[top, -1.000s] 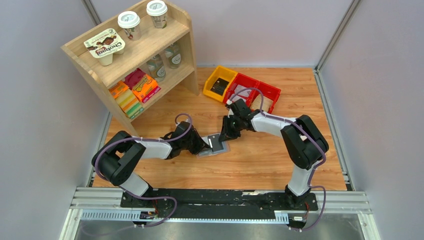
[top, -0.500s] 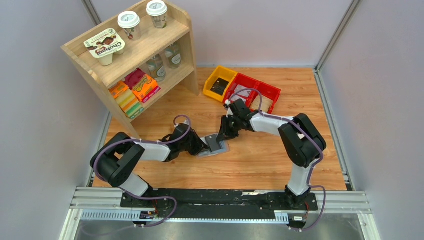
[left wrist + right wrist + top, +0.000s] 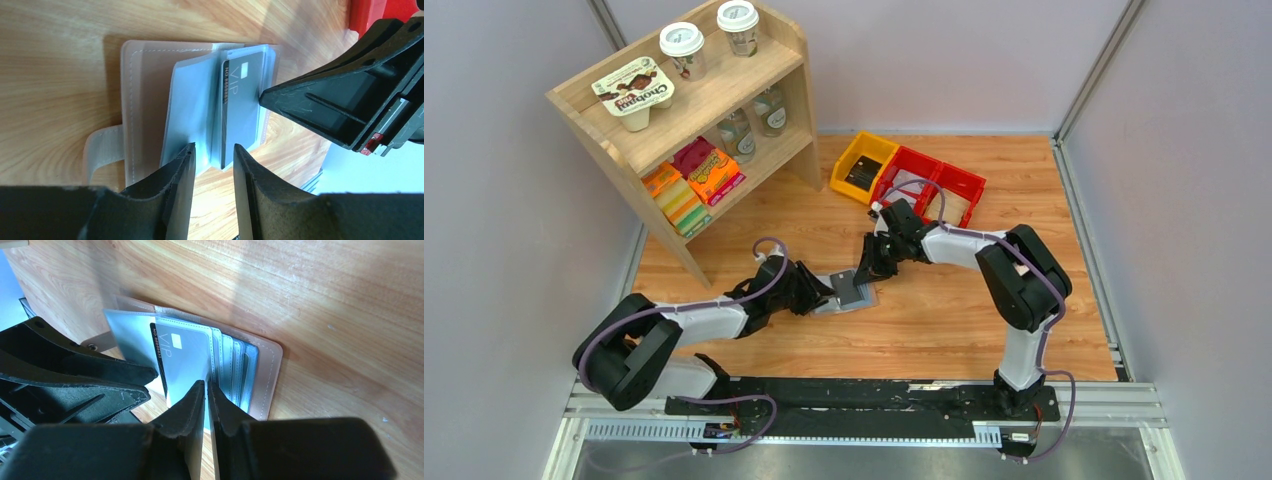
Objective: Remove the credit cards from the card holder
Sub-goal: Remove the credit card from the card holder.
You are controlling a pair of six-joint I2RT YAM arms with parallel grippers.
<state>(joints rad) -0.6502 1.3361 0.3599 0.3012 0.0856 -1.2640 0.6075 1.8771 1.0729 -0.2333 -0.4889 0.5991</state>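
The card holder (image 3: 852, 292) lies open on the counter (image 3: 944, 320). The left gripper (image 3: 214, 160) stands apart; the right gripper (image 3: 206, 390) pinches the sleeve (image 3: 200, 335) holding the black VIP card (image 3: 242, 110). It is best to pin the holder and slide the card straight out.

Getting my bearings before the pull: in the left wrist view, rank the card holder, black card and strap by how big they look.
1. card holder, lying open
2. black card, partly inside a sleeve
3. strap, clearly smallest
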